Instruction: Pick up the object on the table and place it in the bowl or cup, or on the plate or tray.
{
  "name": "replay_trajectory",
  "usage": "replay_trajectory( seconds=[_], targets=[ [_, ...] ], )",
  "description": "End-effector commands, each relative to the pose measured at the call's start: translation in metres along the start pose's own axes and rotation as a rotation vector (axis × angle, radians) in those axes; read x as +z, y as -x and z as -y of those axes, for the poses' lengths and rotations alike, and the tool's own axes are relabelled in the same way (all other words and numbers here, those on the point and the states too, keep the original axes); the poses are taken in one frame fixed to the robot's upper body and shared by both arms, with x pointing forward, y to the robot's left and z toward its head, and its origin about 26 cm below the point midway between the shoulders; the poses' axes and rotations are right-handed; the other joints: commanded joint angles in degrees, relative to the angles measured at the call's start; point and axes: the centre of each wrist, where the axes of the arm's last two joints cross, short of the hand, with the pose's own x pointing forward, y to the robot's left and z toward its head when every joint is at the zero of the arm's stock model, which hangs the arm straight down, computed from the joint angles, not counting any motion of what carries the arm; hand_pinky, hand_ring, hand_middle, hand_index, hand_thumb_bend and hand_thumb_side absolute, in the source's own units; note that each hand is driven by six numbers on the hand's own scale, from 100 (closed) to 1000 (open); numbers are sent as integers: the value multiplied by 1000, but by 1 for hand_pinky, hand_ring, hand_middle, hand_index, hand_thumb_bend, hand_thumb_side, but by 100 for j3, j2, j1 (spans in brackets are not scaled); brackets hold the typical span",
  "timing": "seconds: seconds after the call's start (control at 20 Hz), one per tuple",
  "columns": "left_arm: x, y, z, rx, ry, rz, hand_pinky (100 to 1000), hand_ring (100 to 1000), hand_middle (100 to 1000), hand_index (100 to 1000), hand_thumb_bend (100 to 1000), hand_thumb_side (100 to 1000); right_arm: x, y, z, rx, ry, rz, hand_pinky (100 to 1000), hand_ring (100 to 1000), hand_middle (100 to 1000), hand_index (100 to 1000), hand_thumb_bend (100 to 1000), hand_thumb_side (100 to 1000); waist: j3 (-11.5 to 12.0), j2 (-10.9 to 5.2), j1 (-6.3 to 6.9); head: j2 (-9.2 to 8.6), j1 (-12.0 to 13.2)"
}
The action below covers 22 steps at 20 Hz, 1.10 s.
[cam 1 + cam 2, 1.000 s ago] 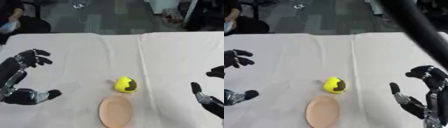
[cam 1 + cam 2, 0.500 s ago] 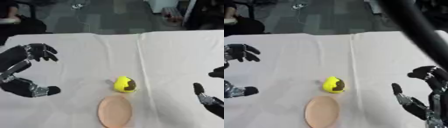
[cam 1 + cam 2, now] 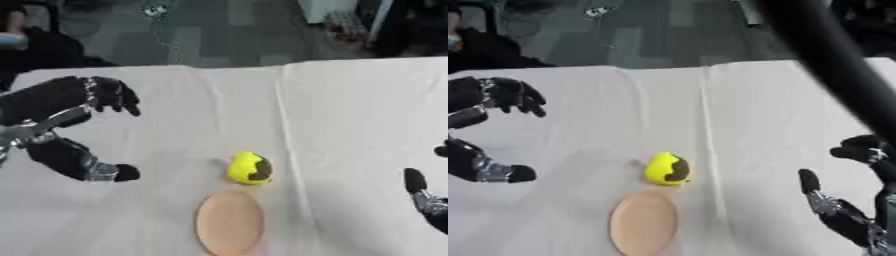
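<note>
On the white table (image 3: 350, 110) sit one yellow-and-brown object (image 3: 249, 168) and one pink plate (image 3: 229, 222) just beside it, flanked by the left hand (image 3: 66, 125) and right hand (image 3: 850, 200), both with fingers spread, empty.

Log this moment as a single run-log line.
stage: before grasp | yellow object: on table, beside plate | left hand: open, apart from object | right hand: open, holding nothing

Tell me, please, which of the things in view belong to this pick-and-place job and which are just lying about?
Belonging to the job:
- small yellow rounded object with a dark brown patch
- flat salmon-pink oval plate
- left hand, open
- right hand, open

Just lying about:
- white cloth on the table
</note>
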Motion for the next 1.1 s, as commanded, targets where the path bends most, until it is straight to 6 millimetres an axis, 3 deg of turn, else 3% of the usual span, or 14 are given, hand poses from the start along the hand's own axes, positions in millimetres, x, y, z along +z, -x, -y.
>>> replay_trajectory(
  seconds=[0.05, 0.4, 0.55, 1.1],
  targets=[
    [1, -1, -17, -48, 49, 1, 557, 686, 754, 767, 612, 804, -9, 2, 4, -220, 312, 247, 447, 491, 512, 570, 459, 529, -47, -17, 18, -4, 172],
    [-4, -3, -28, -87, 121, -14, 572, 711, 749, 761, 581, 772, -18, 10, 10, -247, 353, 250, 445, 491, 517, 581, 456, 550, -279, 10, 81, -4, 459],
    [-5, -3, -32, -113, 119, -33, 575, 716, 747, 760, 613, 776, -23, 13, 12, -259, 374, 254, 445, 491, 518, 584, 459, 557, -376, 36, 101, -4, 585],
    [-4, -3, -34, -166, 160, -84, 588, 737, 744, 757, 613, 771, -46, 24, 23, -316, 466, 267, 444, 490, 525, 600, 451, 591, -765, 153, 171, -4, 1186]
  ],
)
